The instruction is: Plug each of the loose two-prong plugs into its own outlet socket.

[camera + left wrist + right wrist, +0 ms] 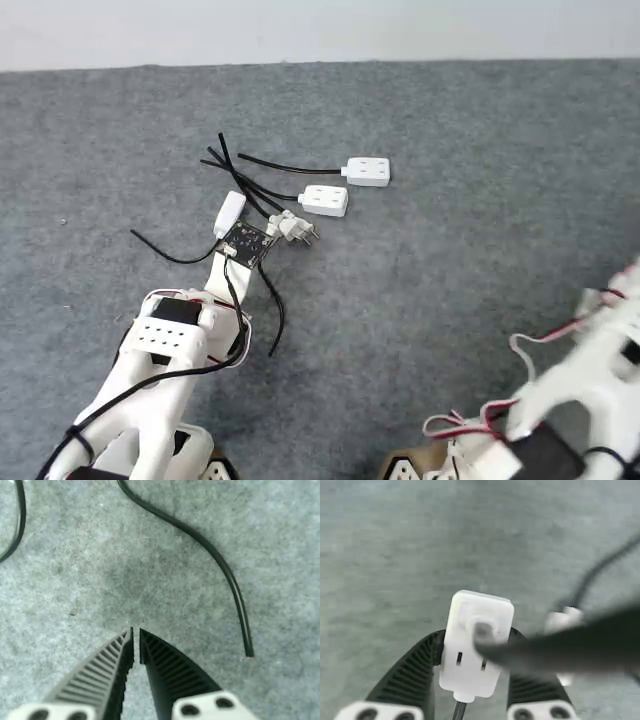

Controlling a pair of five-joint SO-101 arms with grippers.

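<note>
A far outlet socket (365,171) and a nearer outlet socket (323,200) lie close together but apart, toward the far edge of the table (480,200), with black cords trailing off them. A two-prong plug (292,229) lies just beside the nearer one, on its near-edge side. The right pincer (476,635) grips a third outlet socket (462,645) by its sides, slots showing, with a small white piece (563,620) on a cord close by. The left pincer (136,630) is closed on nothing, tips almost touching over bare grey mat, near a black twin cord (220,565).
</note>
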